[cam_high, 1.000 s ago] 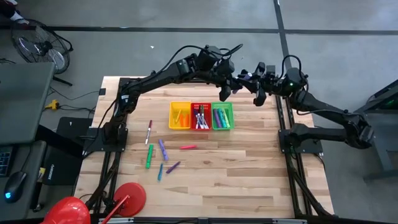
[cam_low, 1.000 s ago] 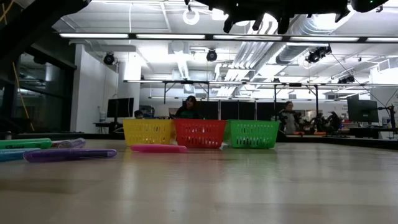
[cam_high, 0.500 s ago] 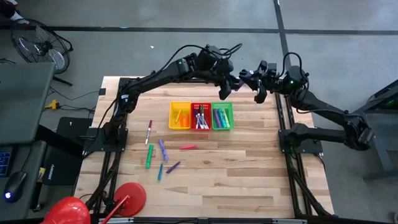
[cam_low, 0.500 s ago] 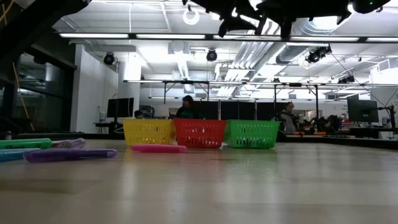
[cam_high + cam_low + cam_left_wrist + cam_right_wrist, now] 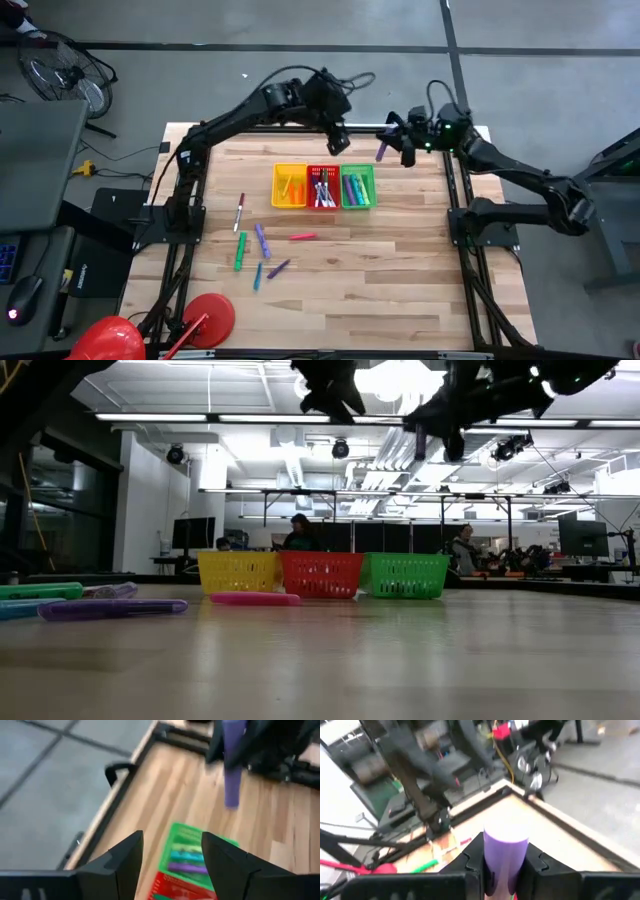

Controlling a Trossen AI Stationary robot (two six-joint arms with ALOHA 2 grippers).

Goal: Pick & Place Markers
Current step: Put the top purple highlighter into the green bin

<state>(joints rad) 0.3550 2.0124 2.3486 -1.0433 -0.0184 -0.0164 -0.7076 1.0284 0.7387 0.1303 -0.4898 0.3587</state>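
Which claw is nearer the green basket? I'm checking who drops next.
Right. The right claw, shut on a purple marker, hangs just past the far right corner of the green basket. The left claw, open, is above the table's far edge, nearer the red basket.

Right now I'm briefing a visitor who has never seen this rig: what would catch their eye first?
The right gripper holds a purple marker in the air above the table's far edge. Below it, a yellow basket, red basket and green basket stand in a row, with loose markers scattered nearer the front.
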